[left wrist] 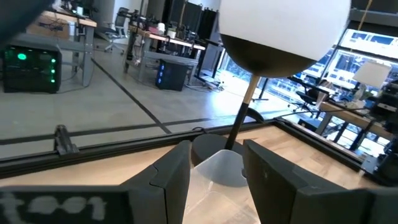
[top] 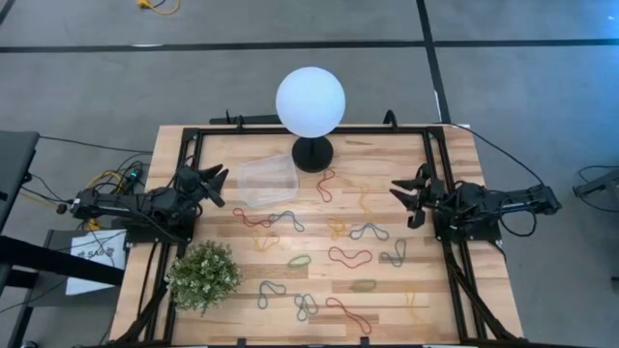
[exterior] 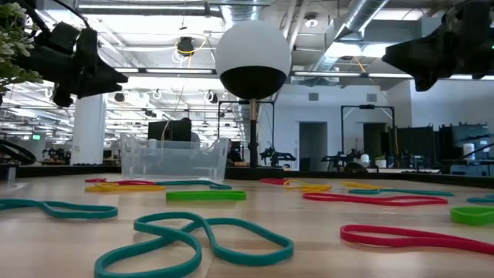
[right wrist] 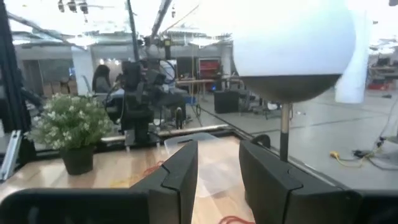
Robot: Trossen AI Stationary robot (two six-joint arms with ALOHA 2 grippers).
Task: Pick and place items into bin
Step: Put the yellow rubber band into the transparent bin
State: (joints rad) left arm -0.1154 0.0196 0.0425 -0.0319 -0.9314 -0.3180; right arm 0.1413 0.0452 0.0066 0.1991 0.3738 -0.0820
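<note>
Many thin rubber-band loops lie flat on the wooden table, among them a red one point(top: 350, 256), a green one point(top: 300, 261) and a teal one point(exterior: 204, 239). The clear plastic bin point(top: 268, 181) stands on its base at the far middle, next to the lamp. My left gripper point(top: 218, 179) hovers at the table's left edge, open and pointing level toward the bin point(left wrist: 225, 167). At the right edge my right gripper point(top: 401, 193) is held above the table, open, with nothing between its fingers point(right wrist: 180, 171). Both are clear of the bands.
A white globe lamp point(top: 310, 101) on a black base stands at the far middle, right beside the bin. A green potted plant point(top: 204, 275) sits at the near left. A black frame point(top: 440, 164) runs along the table's edges.
</note>
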